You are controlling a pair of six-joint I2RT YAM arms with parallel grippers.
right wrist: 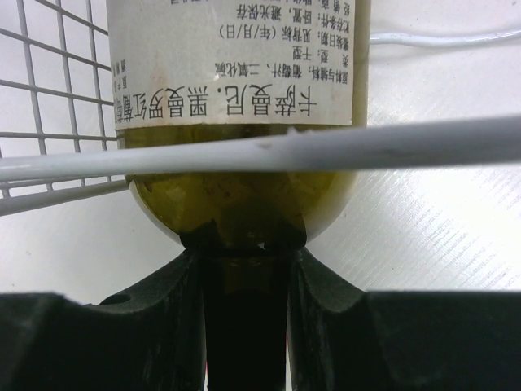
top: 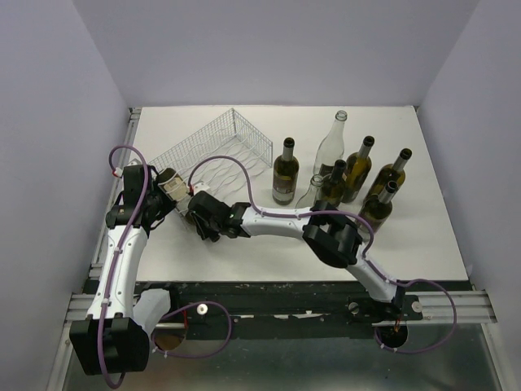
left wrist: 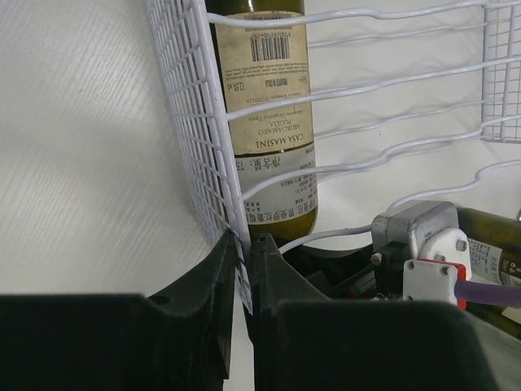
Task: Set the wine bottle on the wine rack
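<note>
Clamping green glass wine bottle's [right wrist: 244,187] neck, right tool [right wrist: 244,248] faces wire-mesh wine rack [right wrist: 366,139].

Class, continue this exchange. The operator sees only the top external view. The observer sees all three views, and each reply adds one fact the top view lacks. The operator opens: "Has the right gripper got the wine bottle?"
Observer: Yes. In its wrist view the right gripper is shut on the neck of the wine bottle, the shoulder just beyond it.
Operator: And the left gripper?
Observer: Shut on the mesh side wall of the wine rack.
Operator: Where is the bottle's body?
Observer: Beyond the rack's wavy wires; in the left wrist view they cross in front of its label.
</note>
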